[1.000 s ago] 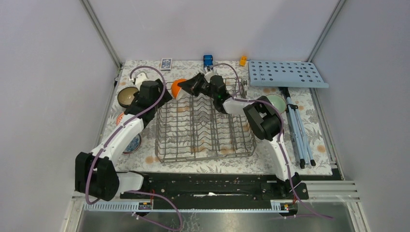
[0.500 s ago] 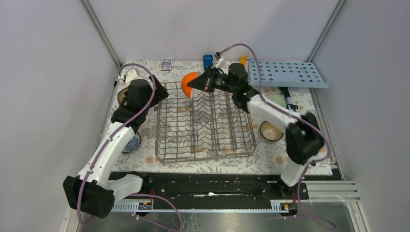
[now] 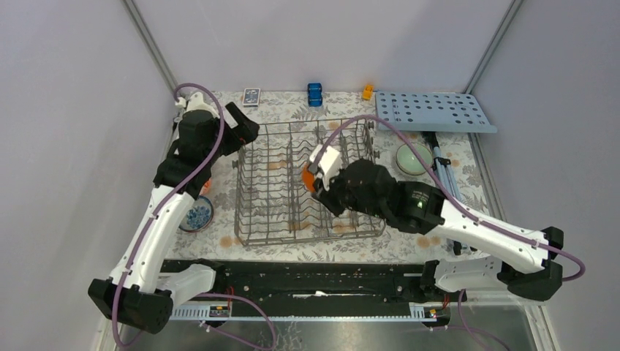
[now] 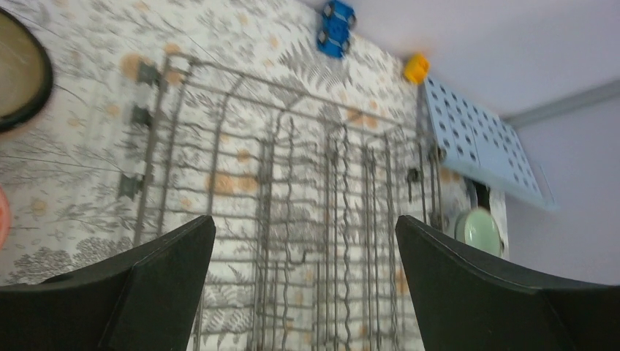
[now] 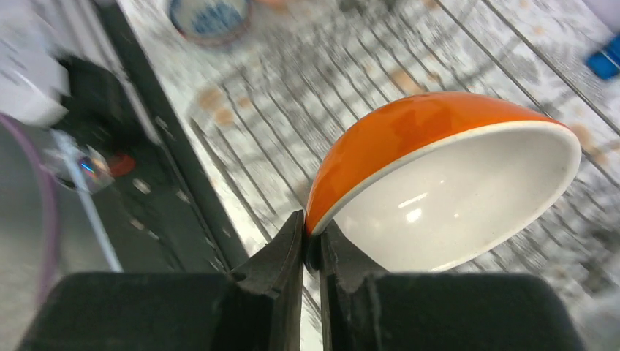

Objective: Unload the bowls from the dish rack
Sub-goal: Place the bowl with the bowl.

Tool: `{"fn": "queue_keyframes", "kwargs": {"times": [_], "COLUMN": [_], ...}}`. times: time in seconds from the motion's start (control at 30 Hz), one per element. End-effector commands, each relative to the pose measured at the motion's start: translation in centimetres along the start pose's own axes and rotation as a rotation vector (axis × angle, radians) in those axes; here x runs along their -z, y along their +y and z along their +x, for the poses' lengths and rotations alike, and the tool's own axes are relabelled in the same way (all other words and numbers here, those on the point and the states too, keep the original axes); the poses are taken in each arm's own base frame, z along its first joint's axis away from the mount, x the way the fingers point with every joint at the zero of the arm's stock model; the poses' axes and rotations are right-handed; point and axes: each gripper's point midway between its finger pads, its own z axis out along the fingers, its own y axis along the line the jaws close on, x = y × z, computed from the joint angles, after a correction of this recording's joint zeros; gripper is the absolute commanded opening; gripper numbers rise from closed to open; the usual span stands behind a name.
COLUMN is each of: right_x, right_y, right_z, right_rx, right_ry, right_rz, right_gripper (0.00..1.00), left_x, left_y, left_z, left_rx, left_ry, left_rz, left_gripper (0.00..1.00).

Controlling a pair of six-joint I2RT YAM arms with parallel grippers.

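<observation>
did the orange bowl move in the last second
Yes. The orange bowl, pinched in the right claw, went from the far left corner of the dish rack nearer, to over its middle.

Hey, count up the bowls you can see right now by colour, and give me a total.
Orange ceramic bowl with white inside, in the right gripper's jaws: 1
Pale green round bowl: 1
Blue-and-white patterned bowl: 1
Dark brown round bowl: 1
Total: 4 clearly seen; the arms may hide others.
</observation>
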Motion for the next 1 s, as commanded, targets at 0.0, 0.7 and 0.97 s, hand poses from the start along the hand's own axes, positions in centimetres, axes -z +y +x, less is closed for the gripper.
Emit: {"fn": "queue_keyframes", "kwargs": {"times": [0.0,0.7,0.97], "right_x": [3.2,4.7,4.4], "right_y": [-3.4,4.4,5.4], "right_z": [5.7,15.3,15.5], "right_rx": [0.297,1.052,1.158], "right_ry": [0.204,0.502,0.548], "right_rz": [0.221,0.097,0.064], "right_gripper": [0.00,0.00,0.00], "left_x": [2.5,11.4,12.4], "left_y": [-2.8,-10.0,-9.1], "left_z": [1.4,14.6,16.7], "left_rx": [-0.071,-0.572,-0.766], "left_ry": [0.077,0.435,0.503], "left_rz": [0.199,0.469,0.397], "left_gripper": [0.99,0.99,0.93]}}
